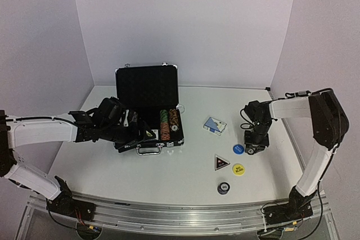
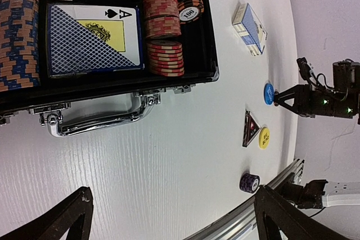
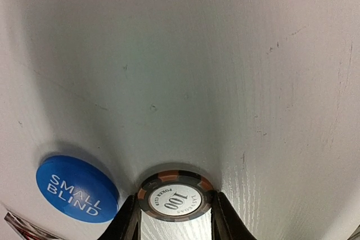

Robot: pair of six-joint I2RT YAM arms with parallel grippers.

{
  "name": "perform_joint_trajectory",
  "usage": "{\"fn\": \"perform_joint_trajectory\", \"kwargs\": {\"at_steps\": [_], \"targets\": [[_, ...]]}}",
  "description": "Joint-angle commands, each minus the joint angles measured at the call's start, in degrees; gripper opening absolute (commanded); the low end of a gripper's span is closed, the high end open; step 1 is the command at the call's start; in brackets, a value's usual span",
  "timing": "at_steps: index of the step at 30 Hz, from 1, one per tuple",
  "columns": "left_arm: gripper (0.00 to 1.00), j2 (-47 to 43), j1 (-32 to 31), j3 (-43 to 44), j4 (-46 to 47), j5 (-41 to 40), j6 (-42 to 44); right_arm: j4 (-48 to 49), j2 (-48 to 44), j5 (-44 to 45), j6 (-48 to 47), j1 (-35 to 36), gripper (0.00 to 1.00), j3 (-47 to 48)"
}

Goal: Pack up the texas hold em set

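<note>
The open black case (image 1: pixel 147 85) of the texas hold em set holds rows of striped chips (image 2: pixel 163 26) and a blue card deck (image 2: pixel 93 37). My left gripper (image 2: pixel 171 195) hangs open over the table just in front of the case handle (image 2: pixel 101 122), holding nothing. A second deck (image 1: pixel 215 125) lies on the table to the right of the case. My right gripper (image 3: pixel 175 217) is down at the table beside the blue button (image 3: pixel 77 188), with its fingers pressed against both sides of a black-and-orange "100" chip (image 3: pixel 175 196).
In front of the blue button lie a black triangular marker (image 1: pixel 220 163) and a yellow button (image 1: pixel 238 169). A short stack of purple chips (image 1: pixel 223 188) stands near the front rail (image 1: pixel 169 212). White walls enclose the table.
</note>
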Motion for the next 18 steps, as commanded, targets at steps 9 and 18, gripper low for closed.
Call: {"fn": "perform_joint_trajectory", "kwargs": {"at_steps": [9,18], "targets": [[1.0,-0.2,0.2,0.4,3.5,1.8,0.0,0.4,-10.6,-2.5,-2.8,1.1,0.25,-3.4],[1.0,3.6,0.2,2.7,7.6,6.1,0.5,-0.7,-15.4,-8.6,-5.2,7.6,0.26,-1.7]]}}
